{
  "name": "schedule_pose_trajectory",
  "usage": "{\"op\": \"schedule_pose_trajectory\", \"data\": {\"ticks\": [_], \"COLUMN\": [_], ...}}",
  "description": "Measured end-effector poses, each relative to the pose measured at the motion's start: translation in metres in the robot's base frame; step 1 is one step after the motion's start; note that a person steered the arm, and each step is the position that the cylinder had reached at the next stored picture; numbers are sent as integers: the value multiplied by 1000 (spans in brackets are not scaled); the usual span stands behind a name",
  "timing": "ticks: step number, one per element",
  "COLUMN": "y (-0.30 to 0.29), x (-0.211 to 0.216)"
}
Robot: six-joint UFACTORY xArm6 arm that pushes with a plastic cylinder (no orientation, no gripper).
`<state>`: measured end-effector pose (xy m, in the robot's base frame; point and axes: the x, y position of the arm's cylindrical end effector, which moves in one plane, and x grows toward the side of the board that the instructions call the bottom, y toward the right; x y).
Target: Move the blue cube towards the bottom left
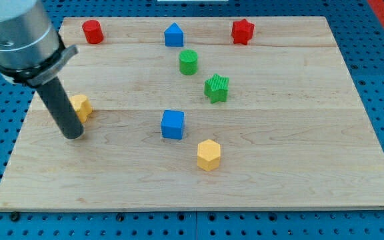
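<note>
The blue cube (173, 125) sits near the middle of the wooden board (299, 167). My tip (74, 135) rests on the board at the view's left, well to the left of the blue cube and slightly lower. The rod partly hides a yellow block (81, 107) just above and right of the tip.
A yellow hexagonal block (209, 155) lies just below and right of the blue cube. A green star (217, 88) and a green cylinder (189, 62) lie above it. A red cylinder (93, 31), a blue house-shaped block (174, 35) and a red star (243, 31) line the top edge.
</note>
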<state>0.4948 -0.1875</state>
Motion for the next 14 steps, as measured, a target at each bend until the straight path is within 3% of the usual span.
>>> {"op": "schedule_pose_trajectory", "data": {"ticks": [2, 6, 7, 8, 9, 11, 12, 14], "y": [-6, 9, 40, 115, 178, 164, 102, 59], "x": [-70, -71, -81, -93, -87, 21, 30, 32]}}
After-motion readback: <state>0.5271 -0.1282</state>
